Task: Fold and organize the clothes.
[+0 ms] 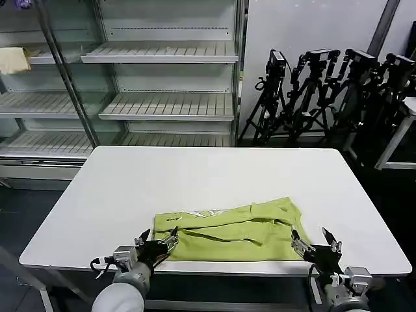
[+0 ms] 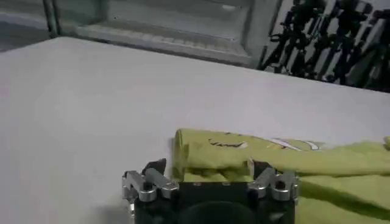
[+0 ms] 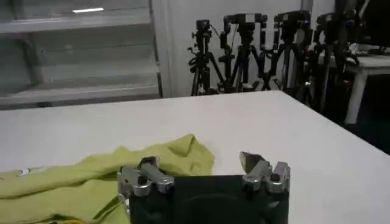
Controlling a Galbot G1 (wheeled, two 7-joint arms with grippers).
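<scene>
**A:** status on the shirt?

**B:** Lime yellow-green short-sleeved soft-fabric T-shirt (image 1: 234, 231) lay partly folded on the white rectangular table (image 1: 195, 175), on the near half, close to the front edge. Printed graphic visible on top toward the far side. Looked like one fold in, not a tidy rectangle yet imo.

**A:** grippers?

**B:** Left gripper (image 1: 158, 244) sat low at the near-left corner of the shirt, fingers spread, nothing pinched. In the left wrist view its fingers (image 2: 151, 180) straddled the rolled left end. Right gripper (image 1: 316, 243) was at the near-right corner, also spread and empty, just beside the cloth rather than on it. I couldn't confirm contact on either side.

**A:** how's it gonna handle?

**B:** Light, limp, zero stiffness. It'd sag and drag, and layers could slide apart if I only caught the top one. I'd take it at the two near corners, pinching through all layers, low to the tabletop. The left end was bunched thick, so better bite there; right corner was thin and flat, harder to get under.

**A:** room to move?

**B:** Plenty fwd: far half of the table was bare. Tight behind: shirt hem nearly at the front edge, so pulling back risked it slipping off. Sides OK, right margin narrower. Metal shelving (image 1: 162, 84) and black tripods (image 1: 325, 91) stood well behind the table, no issue.
</scene>
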